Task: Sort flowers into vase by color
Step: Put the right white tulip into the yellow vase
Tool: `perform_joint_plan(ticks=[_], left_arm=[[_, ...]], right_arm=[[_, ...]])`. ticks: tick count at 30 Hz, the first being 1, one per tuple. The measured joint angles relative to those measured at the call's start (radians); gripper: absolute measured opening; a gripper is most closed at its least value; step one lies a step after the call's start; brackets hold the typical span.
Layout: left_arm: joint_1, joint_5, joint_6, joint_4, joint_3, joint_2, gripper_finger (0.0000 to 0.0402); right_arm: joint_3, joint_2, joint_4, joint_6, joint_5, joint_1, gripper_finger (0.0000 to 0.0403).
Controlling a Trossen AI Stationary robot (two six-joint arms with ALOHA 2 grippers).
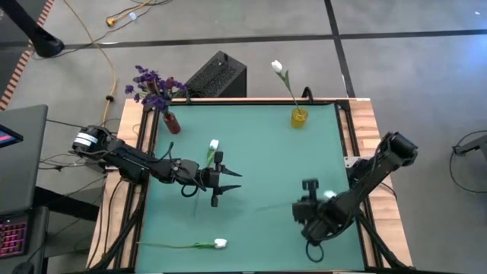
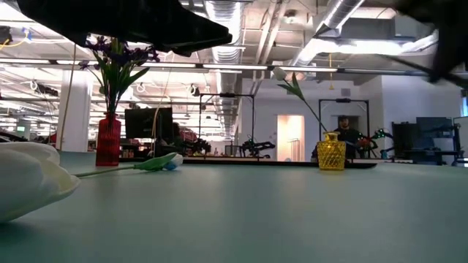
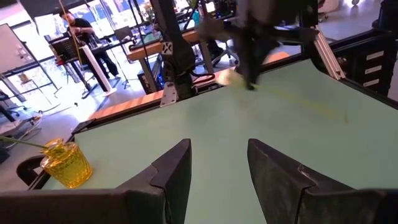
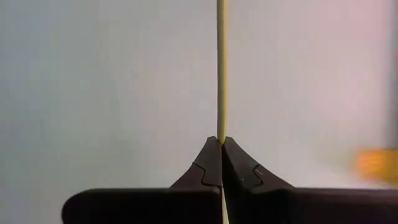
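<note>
Above the green tabletop [image 1: 259, 152], the right gripper [image 4: 221, 155] pinches a thin flower stem [image 4: 221, 68], well away from the yellow vase [image 1: 299, 117] that holds one white tulip [image 1: 277, 67]. The left gripper [image 3: 217, 168] hovers with fingers parted, holding nothing, on the vase's other side beside a lying white flower [image 1: 214, 144]. Purple blooms [image 1: 152, 87] fill the red vase [image 1: 172, 122]; another white tulip [image 1: 219, 243] lies at the edge farthest from the yellow vase.

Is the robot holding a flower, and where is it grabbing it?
Yes. The right gripper pinches a white tulip by its thin stem. The left gripper holds nothing.

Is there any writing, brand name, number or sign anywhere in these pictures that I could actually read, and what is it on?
None can be read.
Yellow vase, red vase, green table: no writing shows.
Black box behind the table: no label shows.
Screens and whiteboard in the room behind: too blurred to read.
</note>
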Motion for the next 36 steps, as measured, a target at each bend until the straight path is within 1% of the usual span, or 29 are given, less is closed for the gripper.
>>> perform_joint_plan(ticks=[3, 5, 7, 10, 15, 20, 23, 25, 29, 32, 33, 36], left_arm=[[0.0, -0.001, 0.0, 0.0, 0.0, 0.0, 0.0147], [0.0, -0.001, 0.0, 0.0, 0.0, 0.0, 0.0147], [0.0, -0.001, 0.0, 0.0, 0.0, 0.0, 0.0147], [0.0, -0.001, 0.0, -0.001, 0.0, 0.0, 0.0147], [0.0, -0.001, -0.004, -0.004, 0.0, 0.0, 0.0147], [0.0, -0.001, -0.006, -0.027, 0.0, 0.0, 0.0147], [0.0, -0.001, -0.006, -0.037, 0.0, 0.0, 0.0147], [0.0, -0.002, -0.006, -0.04, 0.0, 0.0, 0.0147], [0.0, -0.001, -0.016, -0.047, 0.0, 0.0, 0.0147], [0.0, -0.001, -0.017, -0.053, 0.0, 0.0, 0.0147], [0.0, -0.001, -0.017, -0.055, 0.0, 0.0, 0.0147], [0.0, -0.001, -0.017, -0.065, 0.0, 0.0, 0.0147]], right_arm=[[0.001, -0.043, -0.073, -0.118, 0.188, -0.031, 0.0019], [0.001, -0.071, -0.097, -0.231, 0.287, -0.065, 0.0019], [0.001, -0.098, -0.117, -0.368, 0.354, -0.109, 0.0019], [0.001, -0.132, -0.155, -0.573, 0.397, -0.189, 0.0019], [0.001, -0.196, -0.285, -0.9, 0.412, -0.333, 0.0019], [0.001, -0.254, -0.433, -1.127, 0.421, -0.486, 0.0019], [-0.003, -0.291, -0.433, -1.292, 0.456, -0.589, 0.0019], [-0.003, -0.306, -0.433, -1.417, 0.502, -0.66, 0.0019], [-0.003, -0.316, -0.425, -1.602, 0.673, -0.814, 0.0019], [-0.003, -0.311, -0.401, -1.709, 0.785, -0.927, 0.0019], [-0.003, -0.31, -0.384, -1.746, 0.804, -0.964, 0.0019], [-0.003, -0.304, -0.273, -1.842, 0.81, -1.064, 0.0019]])
